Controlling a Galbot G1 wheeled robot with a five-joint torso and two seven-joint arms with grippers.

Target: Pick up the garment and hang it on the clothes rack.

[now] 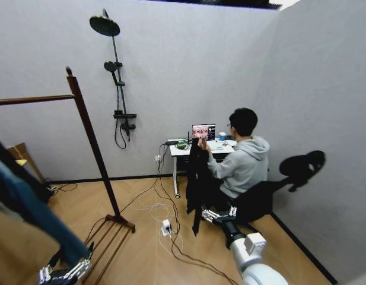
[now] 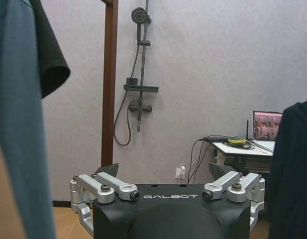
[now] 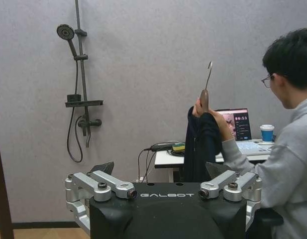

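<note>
Handover in the making: a seated person's hand [image 3: 199, 108] holds the garment [image 1: 197, 178] up by its hanger, metal hook [image 3: 208, 73] pointing upward, so the long black cloth hangs free beside the bench [image 1: 181, 149] and its hanger neck is offered at the robot's reach. The right pincer [image 1: 217, 215] is stretched low toward the garment's hem, its jaws spread apart and empty; from its wrist camera the garment sits straight ahead, between the 2 fingertips [image 3: 103, 167] in the line of sight but well beyond them.

The left pincer [image 1: 64, 274] waits low near the foot of the clothes rack [image 1: 91, 139], jaws likewise apart and holding nothing. The rack's round top rail [image 1: 33, 100] runs off to the robot's left; a blue-teal jacket [image 1: 34, 211] already hangs at that side, while the rail's stretch next to the post looks bare, likely the open slot for the hook.

Cables [image 1: 165, 228] trail across the floor between rack and bench, a snag risk for any drive. The shower pole [image 1: 116, 89] stays on the wall behind.
</note>
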